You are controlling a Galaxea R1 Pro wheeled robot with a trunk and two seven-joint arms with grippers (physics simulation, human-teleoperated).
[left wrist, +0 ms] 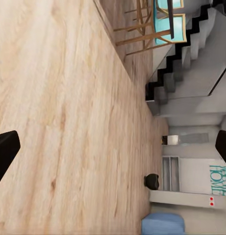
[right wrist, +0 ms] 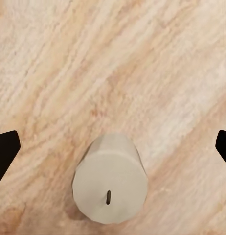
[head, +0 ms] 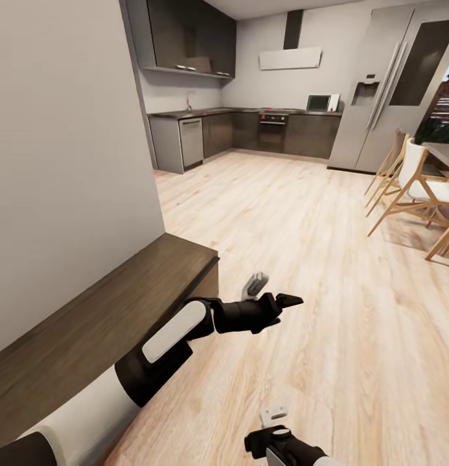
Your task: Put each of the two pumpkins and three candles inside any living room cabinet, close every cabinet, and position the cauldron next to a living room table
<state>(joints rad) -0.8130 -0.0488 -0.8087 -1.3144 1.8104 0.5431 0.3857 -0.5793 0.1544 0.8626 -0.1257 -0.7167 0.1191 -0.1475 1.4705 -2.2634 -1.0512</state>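
Left pincer (head: 271,291) is released on my feed, its two dark fingers spread wide with nothing between them, held out over the light plank floor (head: 302,213) just off the end of the low dark brown cabinet (head: 88,317). That cabinet runs along the grey wall (head: 62,149) at the left of the head view, its top bare where I can see it, and my left forearm lies alongside its near front edge. Through the left wrist camera the same fingers (left wrist: 5,152) sit far apart at the borders of the picture, and beyond them I make out a small dark rounded pot (left wrist: 152,181) on the floor, close to a blue cushioned seat (left wrist: 163,224), with a staircase (left wrist: 184,58) further along; I cannot tell for sure that the pot is the cauldron.

Further right in the head view, the grey kitchen (head: 250,126) fills the far end of the room, a tall steel fridge (head: 392,84) stands beside it, and wooden chairs (head: 412,188) sit at the right edge.

Right pincer (head: 274,421) shows low in the head view; the right wrist camera has its dark fingertips (right wrist: 6,152) wide apart, so it is released too. Between them, standing upright on the floor, is a cream candle (right wrist: 110,180) with a short dark wick, not touched by either finger
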